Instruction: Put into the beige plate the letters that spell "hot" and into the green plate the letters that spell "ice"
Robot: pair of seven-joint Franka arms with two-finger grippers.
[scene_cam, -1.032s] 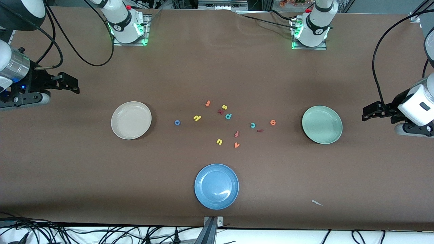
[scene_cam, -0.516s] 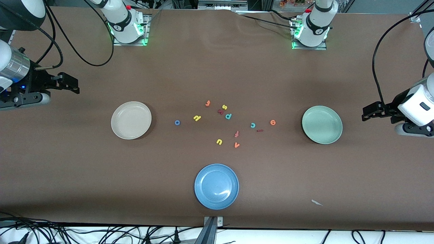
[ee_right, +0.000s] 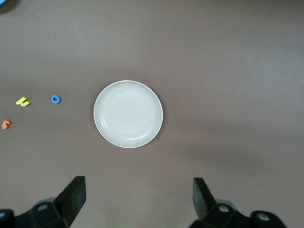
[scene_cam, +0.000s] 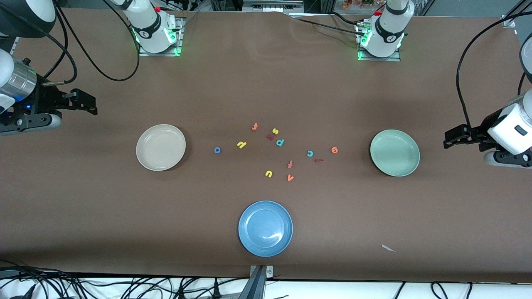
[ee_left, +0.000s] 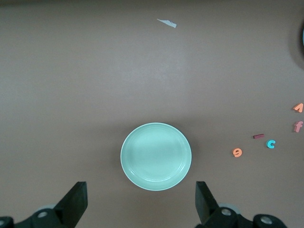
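The beige plate [scene_cam: 161, 147] [ee_right: 128, 114] lies toward the right arm's end, the green plate [scene_cam: 395, 153] [ee_left: 156, 156] toward the left arm's end. Between them lie the blue "o" [scene_cam: 217, 150], yellow "h" [scene_cam: 242, 144], orange "t" [scene_cam: 254, 126], teal "c" [scene_cam: 310, 153], dark red "i" [scene_cam: 318, 160] and orange "e" [scene_cam: 334, 150]. My right gripper [scene_cam: 89, 106] [ee_right: 137, 202] hangs open and empty outside the beige plate, at the table's end. My left gripper [scene_cam: 451, 139] [ee_left: 141, 204] hangs open and empty outside the green plate.
A blue plate [scene_cam: 265, 228] sits nearest the front camera. Other letters mix in: yellow "s" [scene_cam: 275, 131], teal "p" [scene_cam: 280, 142], red-orange "f" [scene_cam: 290, 164], orange "v" [scene_cam: 290, 177], a second yellow arch [scene_cam: 269, 173]. A paper scrap [scene_cam: 388, 248] lies near the front edge.
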